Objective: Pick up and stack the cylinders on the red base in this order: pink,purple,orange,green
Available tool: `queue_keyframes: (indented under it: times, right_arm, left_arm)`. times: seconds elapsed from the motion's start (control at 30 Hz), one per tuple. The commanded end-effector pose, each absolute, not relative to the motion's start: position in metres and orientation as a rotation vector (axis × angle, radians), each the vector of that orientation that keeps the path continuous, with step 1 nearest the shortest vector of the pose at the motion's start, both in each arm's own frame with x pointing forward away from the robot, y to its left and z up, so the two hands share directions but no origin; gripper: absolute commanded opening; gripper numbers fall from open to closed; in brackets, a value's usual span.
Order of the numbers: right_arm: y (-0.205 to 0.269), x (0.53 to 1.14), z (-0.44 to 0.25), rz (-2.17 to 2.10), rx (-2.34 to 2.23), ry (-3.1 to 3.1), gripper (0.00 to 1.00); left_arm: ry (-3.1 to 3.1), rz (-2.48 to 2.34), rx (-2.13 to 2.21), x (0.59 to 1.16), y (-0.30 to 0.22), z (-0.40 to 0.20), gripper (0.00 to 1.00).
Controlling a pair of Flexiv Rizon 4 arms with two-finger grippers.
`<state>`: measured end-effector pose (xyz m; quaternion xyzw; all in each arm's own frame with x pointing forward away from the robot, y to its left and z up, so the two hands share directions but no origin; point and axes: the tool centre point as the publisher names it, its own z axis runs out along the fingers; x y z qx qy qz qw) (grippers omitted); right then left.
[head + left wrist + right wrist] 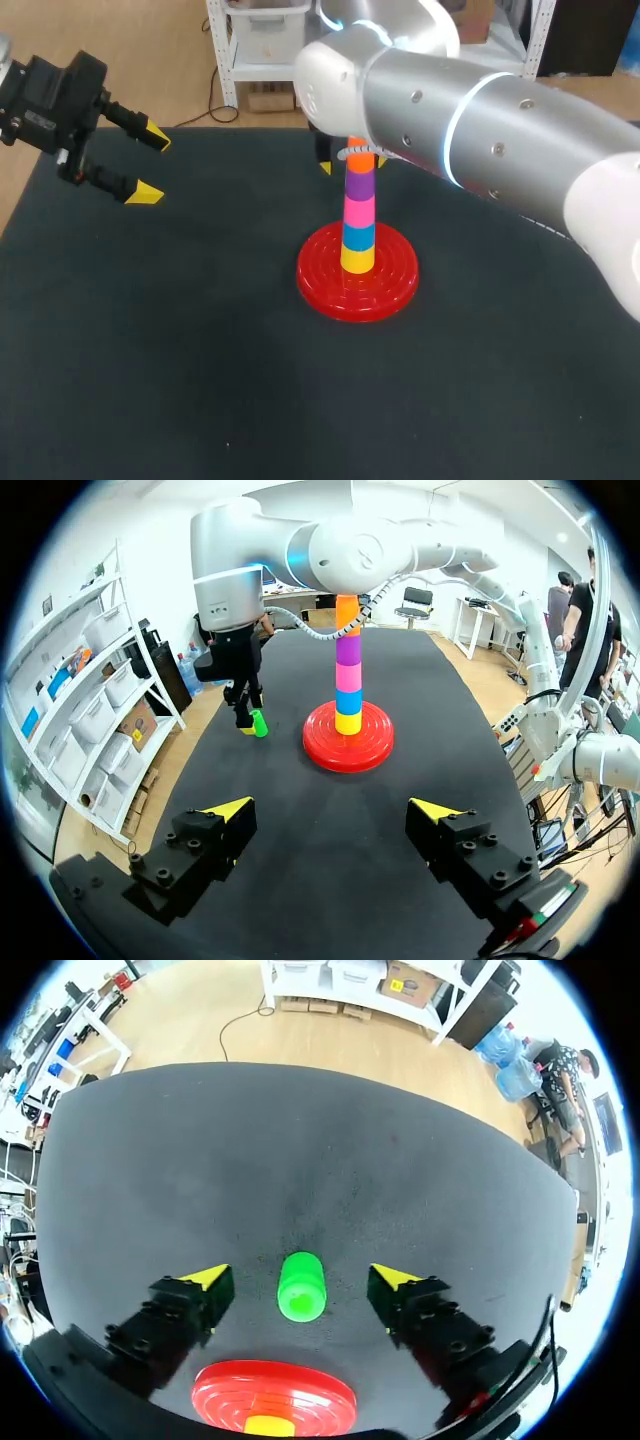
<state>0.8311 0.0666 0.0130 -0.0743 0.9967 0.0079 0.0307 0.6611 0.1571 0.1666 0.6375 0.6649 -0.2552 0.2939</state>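
Standing on the red base is a slim tower of five short, smooth cylinders, glossy like plastic. From the bottom they are yellow, blue, pink, purple and orange. The base itself is a round, shiny disc moulded with concentric ridges, and it lies near the middle of the table, whose top is a dark, matte, slightly grainy mat.

The green cylinder is not on the tower. It sits on the mat just beyond the far side of the base, bright and smooth, with a rounded end face turned toward the right wrist camera. From the left wrist view it seems to stand upright.

The right arm, a thick silver tube with a white joint and a glowing ring, comes in from the right and crosses over the top of the tower. The right gripper hangs over the green cylinder with its fingers spread. One blocky black finger with a yellow wedge tip stands on each side, and mat shows in both gaps, so nothing is grasped.

The left gripper hovers at the far left, well apart from the base, its fingers wide and empty.
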Motion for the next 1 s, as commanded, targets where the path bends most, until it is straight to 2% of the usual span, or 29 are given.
queue_keyframes:
  times: [0.03, 0.07, 0.1, 0.17, 0.23, 0.27, 0.7, 1.0]
  right_arm:
    - [0.070, 0.838, 0.013, 0.014, -0.233, 3.136, 0.71]
    - [0.070, 0.838, 0.013, 0.015, -0.233, 3.135, 0.64]
    - [0.070, 0.838, 0.013, 0.017, -0.233, 3.135, 0.50]
    - [0.070, 0.838, 0.013, 0.020, -0.233, 3.135, 0.35]
    - [0.070, 0.837, 0.013, 0.021, -0.233, 3.135, 0.07]
    - [0.070, 0.837, 0.013, 0.021, -0.233, 3.134, 0.00]
    - [0.067, 0.836, 0.019, 0.013, -0.225, 3.125, 0.00]
    - [0.072, 0.830, 0.053, 0.030, -0.260, 3.095, 0.00]
  left_arm:
    - [1.764, -0.678, 1.696, 0.660, 0.158, 0.165, 1.00]
    - [1.764, -0.678, 1.696, 0.660, 0.158, 0.165, 1.00]
    - [1.764, -0.678, 1.696, 0.660, 0.158, 0.165, 1.00]
    - [1.764, -0.678, 1.696, 0.660, 0.158, 0.165, 1.00]
    - [1.764, -0.678, 1.696, 0.660, 0.158, 0.165, 1.00]
    - [1.764, -0.678, 1.696, 0.660, 0.158, 0.165, 1.00]
    - [1.764, -0.678, 1.696, 0.660, 0.158, 0.165, 1.00]
    - [1.764, -0.678, 1.696, 0.660, 0.158, 0.165, 1.00]
